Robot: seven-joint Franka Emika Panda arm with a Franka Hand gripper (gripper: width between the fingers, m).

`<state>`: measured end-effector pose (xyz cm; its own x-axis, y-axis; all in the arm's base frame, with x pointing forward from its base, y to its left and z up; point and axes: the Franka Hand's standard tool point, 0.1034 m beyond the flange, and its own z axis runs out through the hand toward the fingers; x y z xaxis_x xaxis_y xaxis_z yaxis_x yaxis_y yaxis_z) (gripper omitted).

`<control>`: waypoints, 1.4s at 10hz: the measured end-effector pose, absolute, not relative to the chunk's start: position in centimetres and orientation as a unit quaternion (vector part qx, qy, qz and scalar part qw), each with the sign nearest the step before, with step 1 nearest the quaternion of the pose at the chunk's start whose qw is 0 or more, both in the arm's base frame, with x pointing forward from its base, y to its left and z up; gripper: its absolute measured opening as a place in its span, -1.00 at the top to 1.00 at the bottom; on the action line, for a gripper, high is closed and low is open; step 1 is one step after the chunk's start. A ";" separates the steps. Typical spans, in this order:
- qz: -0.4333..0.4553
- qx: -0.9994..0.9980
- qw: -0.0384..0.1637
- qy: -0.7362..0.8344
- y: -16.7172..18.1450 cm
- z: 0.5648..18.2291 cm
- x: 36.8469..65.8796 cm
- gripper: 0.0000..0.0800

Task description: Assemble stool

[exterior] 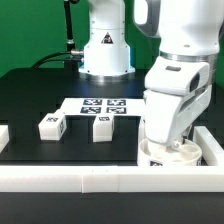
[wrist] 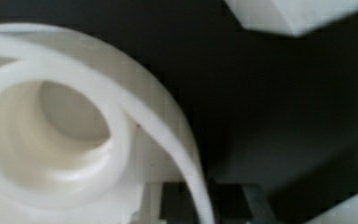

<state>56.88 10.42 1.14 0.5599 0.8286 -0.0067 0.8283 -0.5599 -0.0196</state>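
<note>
Starting at the front edge of the black table (exterior: 25, 100), a long white rail (exterior: 70, 178) runs along it from side to side. Just behind that rail, in the front corner on the exterior view's right, sits the round seat (exterior: 172, 154). It lies flat, and its hollow middle faces up. The gripper (wrist: 197, 200) comes straight down on it from above. In the wrist view, the thin rim of the seat runs between the two dark fingers (wrist: 240, 200), and they look closed tight on it, one on each side. A white block edge (wrist: 309, 15) shows past the seat, but I cannot tell what it is.

Farther back, near the middle of the table, two small white legs lie apart from each other and apart from the seat. The left leg (exterior: 50, 126) lies turned a bit sideways. The other leg (exterior: 102, 125) sits straighter, with a black-and-white tag on top. Just behind them lies the marker board (exterior: 103, 104), flat on the table. At the back edge stands the robot's white base (exterior: 105, 50).
</note>
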 end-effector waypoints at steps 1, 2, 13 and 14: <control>0.008 -0.882 0.007 -0.471 10.9 1.2 56.8 0.93; 0.008 -0.881 0.008 -0.474 11.2 1.2 56.7 0.93; 0.010 -0.885 0.001 -0.466 10.2 6.0 57.6 -0.57; 0.007 -0.888 -0.001 -0.459 9.2 6.6 57.7 -0.61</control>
<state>57.66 9.17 6.62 0.5788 0.8153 -0.0136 0.8154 -0.5789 -0.0050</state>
